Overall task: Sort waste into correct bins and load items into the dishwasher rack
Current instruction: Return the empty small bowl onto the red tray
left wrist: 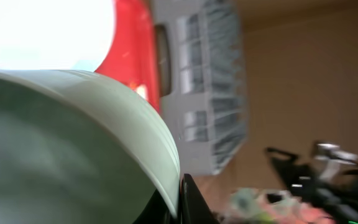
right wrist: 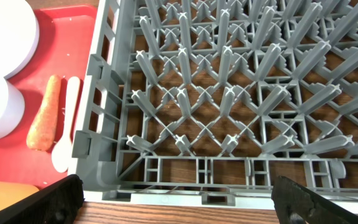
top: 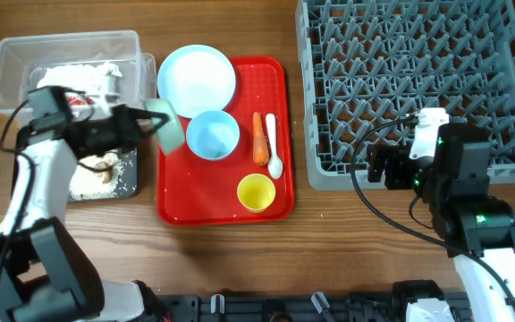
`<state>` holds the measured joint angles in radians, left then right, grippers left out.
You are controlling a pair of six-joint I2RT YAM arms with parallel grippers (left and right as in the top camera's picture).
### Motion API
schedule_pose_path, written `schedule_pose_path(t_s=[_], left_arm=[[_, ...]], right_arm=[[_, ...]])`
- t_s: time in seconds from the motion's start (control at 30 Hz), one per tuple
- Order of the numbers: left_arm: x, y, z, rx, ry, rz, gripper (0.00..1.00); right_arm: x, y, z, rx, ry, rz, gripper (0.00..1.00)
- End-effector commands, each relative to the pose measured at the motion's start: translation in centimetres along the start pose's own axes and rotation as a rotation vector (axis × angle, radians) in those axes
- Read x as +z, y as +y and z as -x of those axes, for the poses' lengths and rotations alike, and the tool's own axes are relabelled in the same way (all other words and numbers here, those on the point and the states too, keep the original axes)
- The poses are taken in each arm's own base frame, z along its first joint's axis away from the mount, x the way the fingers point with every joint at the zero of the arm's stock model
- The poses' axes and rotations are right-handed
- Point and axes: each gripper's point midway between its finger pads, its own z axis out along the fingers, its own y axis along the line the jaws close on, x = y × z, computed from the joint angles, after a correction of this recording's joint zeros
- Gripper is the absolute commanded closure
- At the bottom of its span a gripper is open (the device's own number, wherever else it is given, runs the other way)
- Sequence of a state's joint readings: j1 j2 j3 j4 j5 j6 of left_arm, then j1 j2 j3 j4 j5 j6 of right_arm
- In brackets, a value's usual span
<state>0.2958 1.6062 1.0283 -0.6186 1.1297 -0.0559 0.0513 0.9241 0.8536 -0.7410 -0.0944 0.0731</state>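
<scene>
The left end effector (top: 153, 122) is pressed together on the rim of the pale green bowl (top: 172, 132), holding it tilted on its side above the gap between the black tray (top: 129, 181) and the red tray (top: 177, 204). Rice (top: 86, 183) and a brownish lump (top: 105, 165) lie in the black tray. On the red tray stand the yellow cup (top: 256, 192), blue bowl (top: 213, 134) and plate (top: 195, 79), with the carrot (top: 259, 139) just beside the spoon (top: 274, 148). Across the counter, the right end effector (top: 375, 166) hangs spread and empty at the near edge of the dishwasher rack (top: 418, 80). Judged step: bowl emptied, transfer to rack pending. The next move calls for setting the bowl down at the left edge of the red tray beside the blue bowl.
</scene>
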Motion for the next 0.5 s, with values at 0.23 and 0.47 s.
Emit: schedule_pose_path(t_s=[0.23,0.47], left_arm=[[3.9,4.6,-4.1,0.138,0.176,0.524,0.96],[6.5,4.0,-6.5,0.263,0.269,0.615,0.96]], right_arm=[[-0.5,0.4,0.9,-0.013,-0.022,0.014,0.0],[-0.5,0.4,0.9,-0.013,-0.021,0.014,0.0]])
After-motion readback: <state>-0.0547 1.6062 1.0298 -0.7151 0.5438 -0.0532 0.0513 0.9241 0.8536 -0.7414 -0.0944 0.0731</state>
